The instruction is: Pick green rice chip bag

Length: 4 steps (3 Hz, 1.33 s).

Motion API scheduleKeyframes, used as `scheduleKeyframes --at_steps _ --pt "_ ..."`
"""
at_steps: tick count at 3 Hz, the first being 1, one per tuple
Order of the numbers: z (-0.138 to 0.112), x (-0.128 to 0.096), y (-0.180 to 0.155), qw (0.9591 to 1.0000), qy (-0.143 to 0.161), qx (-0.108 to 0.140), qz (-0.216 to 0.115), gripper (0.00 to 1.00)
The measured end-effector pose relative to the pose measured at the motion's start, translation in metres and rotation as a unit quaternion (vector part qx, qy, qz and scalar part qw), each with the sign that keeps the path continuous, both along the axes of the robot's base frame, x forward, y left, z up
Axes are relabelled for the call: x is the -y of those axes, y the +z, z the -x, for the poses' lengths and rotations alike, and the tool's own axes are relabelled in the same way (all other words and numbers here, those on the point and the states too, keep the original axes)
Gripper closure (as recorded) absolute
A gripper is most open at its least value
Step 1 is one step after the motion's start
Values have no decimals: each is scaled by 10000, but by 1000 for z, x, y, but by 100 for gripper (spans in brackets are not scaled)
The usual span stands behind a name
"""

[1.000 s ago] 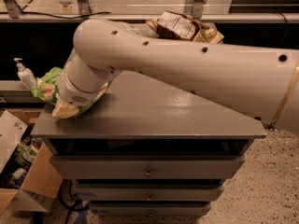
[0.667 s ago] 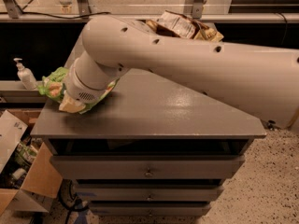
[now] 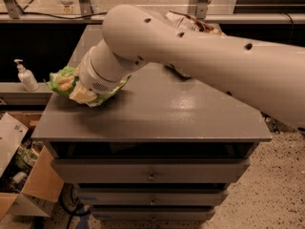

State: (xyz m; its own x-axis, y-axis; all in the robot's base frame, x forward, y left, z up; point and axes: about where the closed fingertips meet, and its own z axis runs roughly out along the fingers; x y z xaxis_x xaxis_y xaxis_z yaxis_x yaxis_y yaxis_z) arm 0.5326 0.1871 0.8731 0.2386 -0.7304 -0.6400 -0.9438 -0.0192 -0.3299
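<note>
Crumpled green rice chip bag (image 3: 64,82) on cabinet (image 3: 157,113), left edge; gripper hidden at it.

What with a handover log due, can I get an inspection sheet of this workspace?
Surface: grey cabinet top over drawers.
Job's things: green rice chip bag at the top's left edge, partly under the arm.
Clutter: brown and white snack bag at the back, partly behind the arm.
Grippers: tool at the green bag, hidden behind the arm's end.
Cables: dark cable along the rear rail.
Surroundings: pump bottle on a ledge at left; cardboard box on the floor.
</note>
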Motion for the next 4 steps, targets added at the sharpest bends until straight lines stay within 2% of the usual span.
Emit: scheduleKeyframes --at_steps 1,2,3,4 --pt "-15 8 17 9995 -156 210 -148 100" --pt "-30 15 34 9975 -310 422 -477 100" --pt "-37 23 49 9927 -468 655 -902 100" --pt "-40 35 65 9854 -622 928 -1286 100"
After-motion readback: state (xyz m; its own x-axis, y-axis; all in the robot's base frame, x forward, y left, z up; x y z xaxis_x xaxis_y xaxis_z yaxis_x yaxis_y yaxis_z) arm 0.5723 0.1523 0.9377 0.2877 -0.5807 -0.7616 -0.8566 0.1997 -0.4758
